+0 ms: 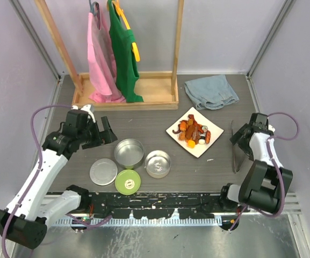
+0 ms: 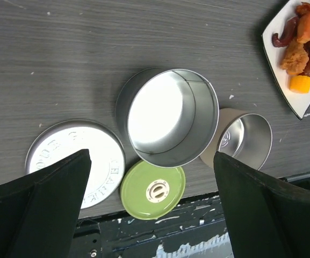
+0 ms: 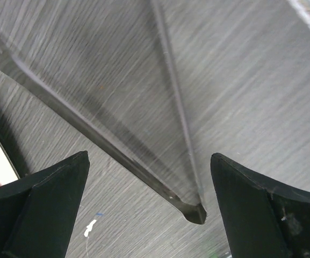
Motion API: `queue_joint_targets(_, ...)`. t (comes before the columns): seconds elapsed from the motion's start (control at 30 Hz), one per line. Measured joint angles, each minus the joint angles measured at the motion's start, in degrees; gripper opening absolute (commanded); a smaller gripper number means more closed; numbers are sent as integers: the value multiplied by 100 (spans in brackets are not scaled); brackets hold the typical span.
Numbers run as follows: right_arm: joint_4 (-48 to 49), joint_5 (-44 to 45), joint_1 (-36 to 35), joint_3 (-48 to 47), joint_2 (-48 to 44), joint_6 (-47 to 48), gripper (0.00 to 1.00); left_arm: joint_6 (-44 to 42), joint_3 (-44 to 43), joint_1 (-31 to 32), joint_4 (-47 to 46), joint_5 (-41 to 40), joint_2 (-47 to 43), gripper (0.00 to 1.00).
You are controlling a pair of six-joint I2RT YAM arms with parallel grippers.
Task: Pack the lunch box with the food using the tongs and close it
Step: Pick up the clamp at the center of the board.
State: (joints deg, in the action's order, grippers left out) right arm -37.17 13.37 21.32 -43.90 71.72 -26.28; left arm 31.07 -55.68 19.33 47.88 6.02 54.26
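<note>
Lunch-box tins are seen uncovered on the dark wood-grain table point(image 1: 144, 121). The larger steel tin point(image 1: 129, 153) and the smaller steel tin point(image 1: 158, 163) stand upright just beside each other, and bare steel floors are shown in both. The flat steel lid point(image 1: 103, 172) (faint embossed lettering can be made out on it from the left wrist) is laid flat near the larger tin, toward the arms' side. The lime-green lid point(image 1: 128, 181) is laid just beside it, close to the table's near edge.

The food point(image 1: 193, 130) is heaped on a white square plate point(image 1: 172, 130), which is set cornerwise to the right of the tins and apart from them. Orange, red and dark brown chunks can be made out.

The tongs point(image 1: 235, 153) are laid flat on the table to the right of the plate, not touching it.

The left gripper point(image 2: 150, 156) is held high to the side of the larger tin with its jaws wide apart and nothing between them. The right gripper point(image 3: 149, 156) is held low over the tongs with its jaws wide apart. The joined end of the V is seen between the fingers; whether metal is touched cannot be told.

At the far side a grey cloth point(image 1: 211, 91) is crumpled, and a pink garment point(image 1: 100, 59) and a green garment point(image 1: 123, 54) are hung on a wooden rack point(image 1: 149, 99).
</note>
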Motion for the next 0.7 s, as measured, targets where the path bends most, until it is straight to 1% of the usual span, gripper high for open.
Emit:
queue_joint_targets(0.1,101,-422,17,-105,452,236,100,-168,0,-142,225,-22,-208,98)
queue_joint_targets(0.23,70,-662,17,-564,1119,570,100,-361,39,-146,369,-164,-566,98)
queue_joint_targets(0.33,83,-837,17,-876,1447,772,100,-481,142,-149,428,-317,-763,98)
queue_joint_targets(0.57,107,-1991,11,-894,1541,968,96,-579,501,-162,470,-382,-831,98)
queue_joint_targets(0.7,-46,-2122,-26,-859,1331,960,98,-629,531,-162,470,-382,-848,98)
